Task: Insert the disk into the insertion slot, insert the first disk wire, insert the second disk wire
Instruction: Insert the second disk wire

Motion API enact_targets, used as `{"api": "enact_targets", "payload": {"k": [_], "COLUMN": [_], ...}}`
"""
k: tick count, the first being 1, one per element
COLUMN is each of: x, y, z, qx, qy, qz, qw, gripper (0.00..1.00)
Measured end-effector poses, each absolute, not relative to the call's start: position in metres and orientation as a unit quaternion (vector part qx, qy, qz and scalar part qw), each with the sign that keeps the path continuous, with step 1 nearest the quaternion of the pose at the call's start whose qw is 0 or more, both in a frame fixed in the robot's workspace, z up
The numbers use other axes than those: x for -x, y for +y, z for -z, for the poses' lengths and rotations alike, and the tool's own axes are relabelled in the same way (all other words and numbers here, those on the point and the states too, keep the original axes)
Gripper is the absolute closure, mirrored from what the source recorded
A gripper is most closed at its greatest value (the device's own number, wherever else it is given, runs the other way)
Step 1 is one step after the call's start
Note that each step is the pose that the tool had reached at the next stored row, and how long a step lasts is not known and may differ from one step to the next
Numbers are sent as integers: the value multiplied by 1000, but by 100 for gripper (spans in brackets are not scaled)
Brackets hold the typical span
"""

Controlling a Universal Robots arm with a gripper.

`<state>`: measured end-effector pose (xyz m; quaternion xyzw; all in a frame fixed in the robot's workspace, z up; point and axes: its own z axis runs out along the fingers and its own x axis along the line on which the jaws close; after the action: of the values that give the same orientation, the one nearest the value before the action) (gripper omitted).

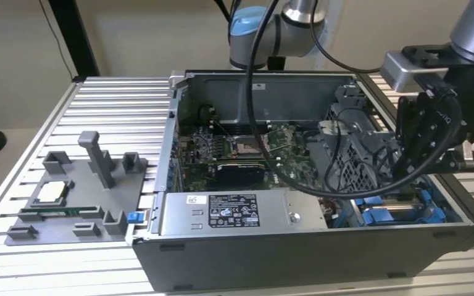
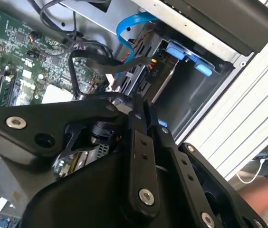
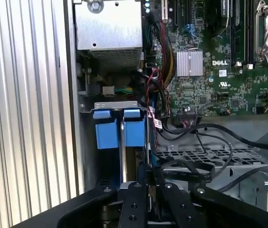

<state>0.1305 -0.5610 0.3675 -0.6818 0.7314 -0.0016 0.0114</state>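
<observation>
The gripper [image 3: 149, 190] hangs above the insertion slot [image 3: 119, 128]; its fingers [image 2: 138, 123] look closed, their tips hidden among black cables [image 3: 191, 166].

An open computer case [image 1: 303, 259] sits on a ribbed aluminium bench [image 1: 113, 111], toward the exterior view's right. Inside it, a green motherboard [image 1: 245, 148] lies flat on the case floor, with its bare processor socket [image 1: 245, 147] near the middle. Along the near wall of the case stands a silver power supply box [image 1: 237, 213] with a black-and-white label. Black cables [image 1: 303, 179] loop over the board. To the exterior view's left, a grey plastic fixture [image 1: 76, 200] rests on the bench, holding a processor chip [image 1: 54, 192] and a green memory stick [image 1: 56, 213].
</observation>
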Motion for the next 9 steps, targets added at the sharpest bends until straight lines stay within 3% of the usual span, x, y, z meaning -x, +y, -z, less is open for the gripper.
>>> {"api": "enact_targets", "payload": {"k": [3,9], "x": [-128,-128], "y": [-563,-564], "z": [-366,-365], "qx": [683,684], "qy": [730,729], "qz": [7,8], "qw": [17,18], "gripper": [100,100]}}
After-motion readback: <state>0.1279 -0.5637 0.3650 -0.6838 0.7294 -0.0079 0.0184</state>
